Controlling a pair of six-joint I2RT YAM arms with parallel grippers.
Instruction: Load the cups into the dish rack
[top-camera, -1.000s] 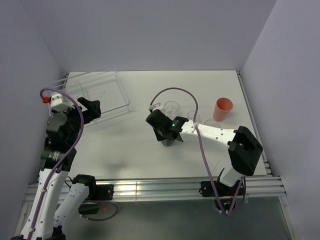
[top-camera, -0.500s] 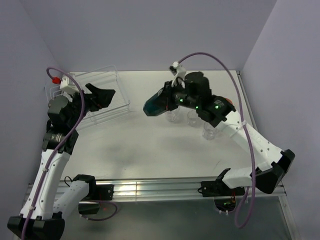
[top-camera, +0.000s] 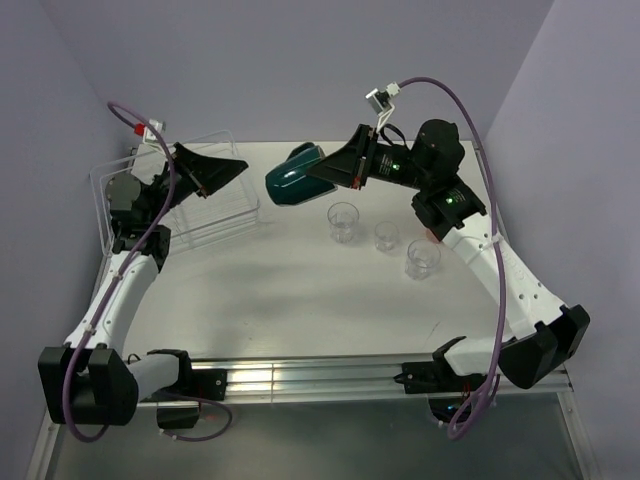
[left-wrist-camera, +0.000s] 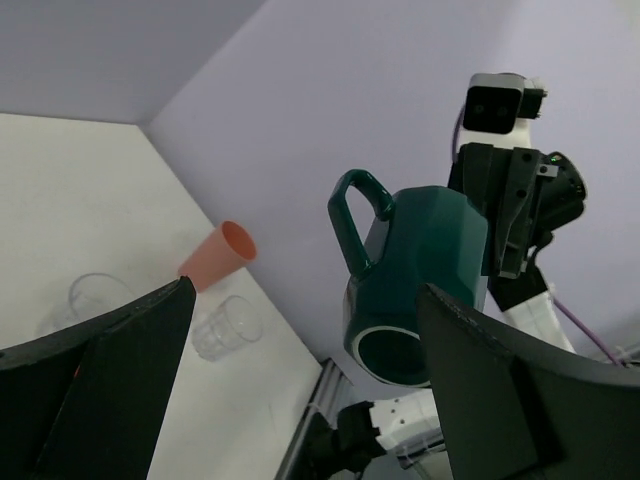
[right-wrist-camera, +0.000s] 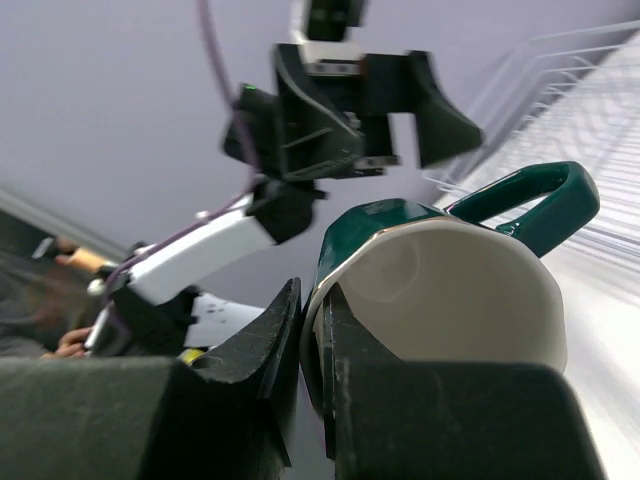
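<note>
My right gripper (top-camera: 320, 177) is shut on the rim of the dark green mug (top-camera: 290, 183), one finger inside and one outside (right-wrist-camera: 312, 335). It holds the mug on its side, high above the table, just right of the see-through dish rack (top-camera: 228, 214). My left gripper (top-camera: 222, 171) is open and empty over the rack, facing the mug (left-wrist-camera: 425, 270). Three clear tumblers (top-camera: 343, 220) (top-camera: 387, 236) (top-camera: 422, 258) stand on the table. The salmon-pink cup (left-wrist-camera: 215, 257) shows in the left wrist view; my right arm hides it from above.
The white table (top-camera: 280, 290) is bounded by lilac walls at the back and sides. A metal rail (top-camera: 300, 378) runs along the near edge by the arm bases. The rack's wire wall (right-wrist-camera: 560, 70) shows behind the mug in the right wrist view.
My right arm has lifted the green mug off the table and carried it up and left toward the rack. My left arm has risen and turned its open gripper toward the mug.
</note>
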